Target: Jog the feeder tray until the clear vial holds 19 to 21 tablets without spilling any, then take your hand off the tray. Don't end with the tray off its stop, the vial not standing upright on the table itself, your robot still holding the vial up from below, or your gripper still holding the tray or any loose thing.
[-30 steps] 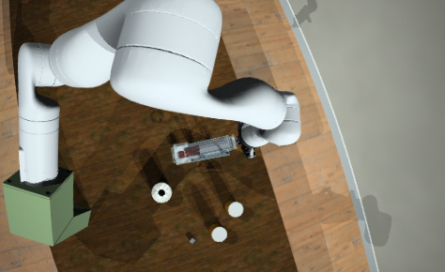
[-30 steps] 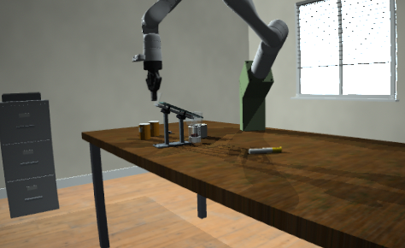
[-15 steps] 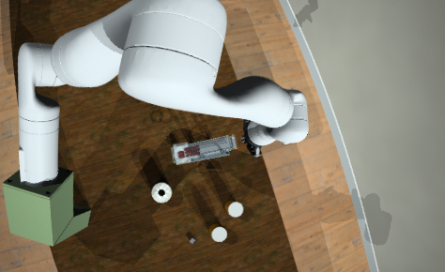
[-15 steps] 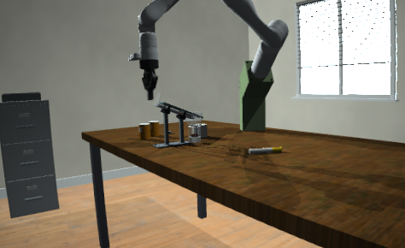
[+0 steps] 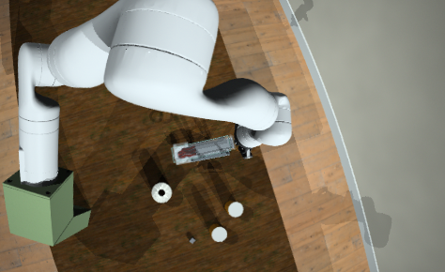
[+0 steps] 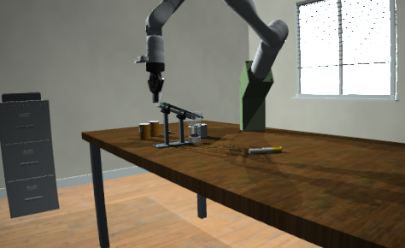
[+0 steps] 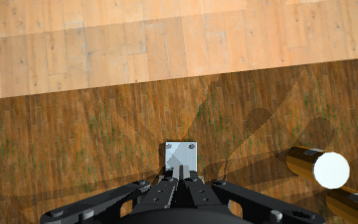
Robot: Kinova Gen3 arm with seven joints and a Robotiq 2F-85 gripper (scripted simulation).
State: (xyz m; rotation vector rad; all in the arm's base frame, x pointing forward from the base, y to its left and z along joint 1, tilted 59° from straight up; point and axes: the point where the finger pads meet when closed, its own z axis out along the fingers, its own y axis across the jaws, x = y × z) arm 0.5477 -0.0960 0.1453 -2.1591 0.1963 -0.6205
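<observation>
The clear feeder tray (image 5: pixel 211 147) (image 6: pixel 180 110) sits tilted on its dark stand (image 6: pixel 167 128). Red tablets (image 5: pixel 188 151) show at its low end. The clear vial (image 6: pixel 194 134) stands upright on the table under that low end, with red tablets in its bottom. My gripper (image 5: pixel 247 153) (image 6: pixel 155 97) (image 7: pixel 181 175) is shut and empty. It hangs point-down just above the tray's high end. In the wrist view a small grey square tab (image 7: pixel 181 155) with two screws lies right below the fingertips. I cannot tell whether the fingertips touch it.
Two amber bottles with white caps (image 5: pixel 235 209) (image 5: pixel 219 234) (image 6: pixel 144 131) (image 7: pixel 325 169) stand beside the stand. A white ring-topped jar (image 5: pixel 161 192) (image 6: pixel 203 129) stands near the vial. A small grey block (image 5: pixel 191 240) and a marker (image 6: pixel 265 150) lie on the table. The table edge (image 6: pixel 111 147) is close by.
</observation>
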